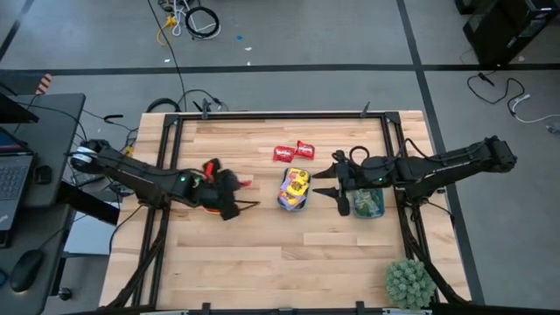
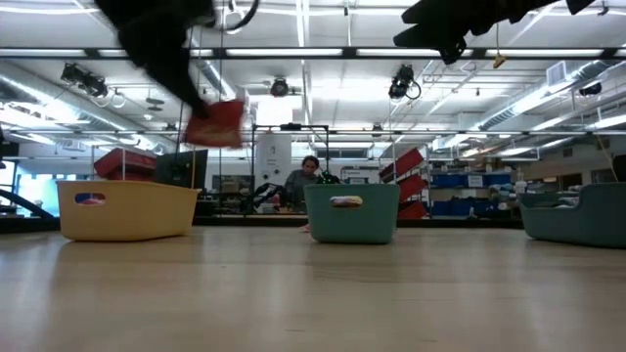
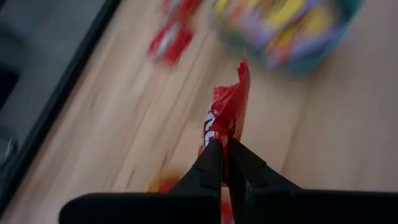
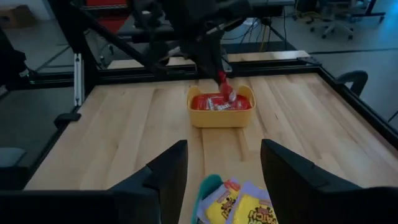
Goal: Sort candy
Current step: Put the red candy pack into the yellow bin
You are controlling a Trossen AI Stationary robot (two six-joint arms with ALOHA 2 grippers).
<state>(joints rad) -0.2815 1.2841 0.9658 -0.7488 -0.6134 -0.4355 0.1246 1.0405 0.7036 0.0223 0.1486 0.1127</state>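
Two red candy packets (image 1: 293, 151) lie on the wooden surface (image 1: 262, 254), near the teal tray (image 1: 294, 203) full of yellow candy (image 1: 296, 182). The left hand (image 3: 225, 163) is pinched tight on one red candy (image 3: 227, 113) and holds it up over the yellow tray (image 4: 221, 116), which has red candy inside. The right hand (image 4: 222, 163) is partly open with nothing in it, above the teal tray in the middle.

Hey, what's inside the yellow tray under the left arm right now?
Glossy red candy packets lie inside the yellow tray. The left gripper, holding another red packet, hangs above it and covers part of the tray, so a count isn't possible.
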